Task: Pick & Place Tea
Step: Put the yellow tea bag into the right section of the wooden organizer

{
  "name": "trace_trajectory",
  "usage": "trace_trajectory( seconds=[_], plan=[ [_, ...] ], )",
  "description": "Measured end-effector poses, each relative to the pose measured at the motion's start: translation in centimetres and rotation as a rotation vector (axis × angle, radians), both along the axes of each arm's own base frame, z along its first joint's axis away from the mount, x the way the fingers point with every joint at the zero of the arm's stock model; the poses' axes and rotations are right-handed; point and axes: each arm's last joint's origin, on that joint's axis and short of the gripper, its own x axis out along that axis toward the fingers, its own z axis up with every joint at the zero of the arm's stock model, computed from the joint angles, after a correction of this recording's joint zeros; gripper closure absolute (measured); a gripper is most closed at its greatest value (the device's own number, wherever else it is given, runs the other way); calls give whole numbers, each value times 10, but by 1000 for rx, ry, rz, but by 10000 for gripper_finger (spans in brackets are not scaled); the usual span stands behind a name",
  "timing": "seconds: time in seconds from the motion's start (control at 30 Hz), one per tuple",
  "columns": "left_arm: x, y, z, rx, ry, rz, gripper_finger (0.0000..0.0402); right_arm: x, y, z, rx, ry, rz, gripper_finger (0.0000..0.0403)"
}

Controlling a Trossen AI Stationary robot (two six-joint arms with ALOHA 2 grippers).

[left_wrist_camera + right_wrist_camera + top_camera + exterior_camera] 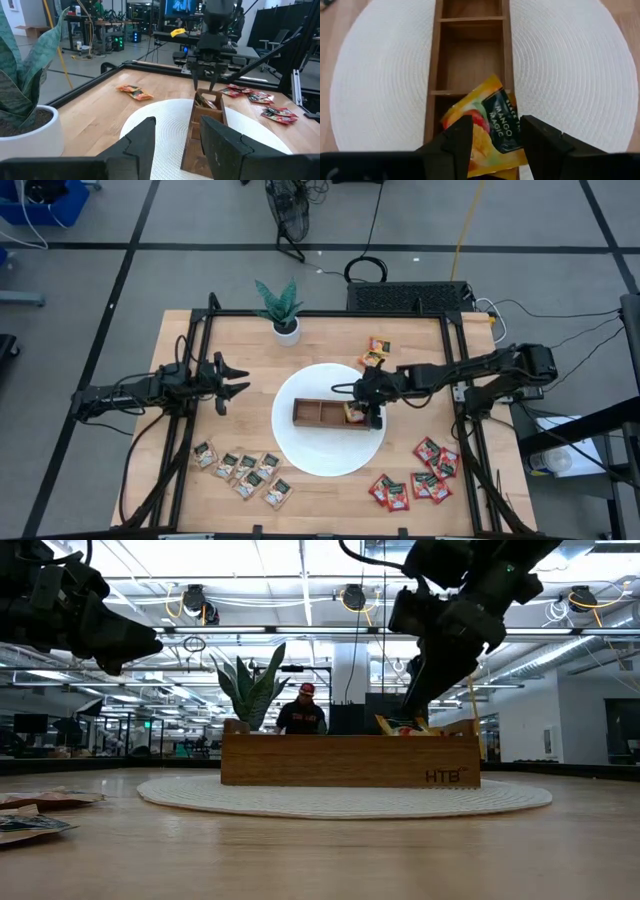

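A brown three-compartment wooden tray (318, 413) sits on a round white mat (300, 448). An orange-yellow tea sachet (490, 127) lies tilted in the tray's right end compartment, its upper edge resting on the divider and a side wall. My right gripper (365, 412) hangs open just above it, pointing down, with a finger on either side of the sachet's lower part (496, 150). My left gripper (235, 380) waits open to the left of the mat. Pale beige sachets (240, 470), red sachets (425, 475) and orange-yellow sachets (375, 352) lie flat on the table.
A potted plant in a white pot (282, 315) stands at the far edge, left of centre. The tray's left and middle compartments (471, 55) show bare wood. A black frame runs along the table's sides (200, 380). A person (302, 712) is in the room beyond.
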Motion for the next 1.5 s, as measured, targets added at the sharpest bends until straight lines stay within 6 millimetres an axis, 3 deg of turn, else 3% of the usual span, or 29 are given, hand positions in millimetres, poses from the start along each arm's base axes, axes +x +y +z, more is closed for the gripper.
trace_trajectory(
  seconds=[0.47, 0.57, 0.67, 0.8, 0.9, 1.07, 1.23, 1.5],
  plan=[
    [0, 0, 0, 0, 1, 0, 245, -1, 3, 2, -2, -7, 9, 283],
    [0, 0, 0, 0, 0, 0, 245, 2, 16, 7, -20, -42, 72, 319],
    [0, 0, 0, 0, 1, 0, 245, 8, 29, 16, -29, -28, 129, 382],
    [0, 0, 0, 0, 1, 0, 245, 22, 46, 27, -94, 93, 116, 399],
    [0, 0, 0, 0, 1, 1, 245, 35, 54, 23, -112, 219, 124, 402],
    [0, 0, 0, 0, 0, 0, 245, 49, 56, -3, -126, 392, 123, 403],
    [0, 0, 0, 0, 1, 1, 245, 53, 56, -18, -130, 444, 126, 403],
    [0, 0, 0, 0, 0, 0, 245, 54, 54, -20, -72, 447, 130, 403]
  ],
)
